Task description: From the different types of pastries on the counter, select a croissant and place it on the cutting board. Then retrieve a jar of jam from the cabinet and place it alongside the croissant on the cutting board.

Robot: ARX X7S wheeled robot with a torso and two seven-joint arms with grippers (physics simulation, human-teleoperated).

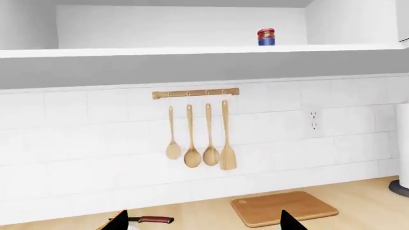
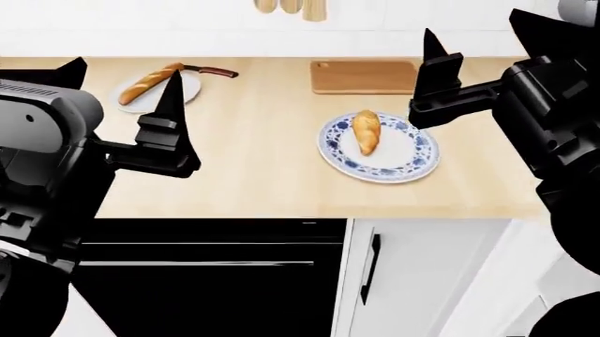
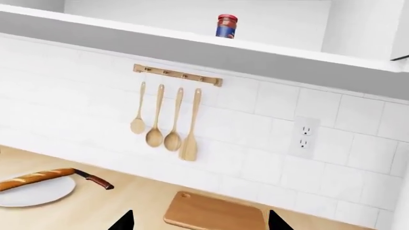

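Both grippers, left point(image 2: 122, 105) and right point(image 2: 483, 53), hang empty, jaws apart. Bring the right one down over the croissant point(image 2: 366, 131) and pinch across its plump middle, lifting clear of the plate point(image 2: 412, 165).

golden croissant point(image 2: 367, 130), blue-patterned white plate point(image 2: 409, 163)

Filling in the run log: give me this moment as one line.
phase: pre-grasp | croissant: on blue plate | cutting board: bare | jar of jam: in cabinet | left hand: open | right hand: open
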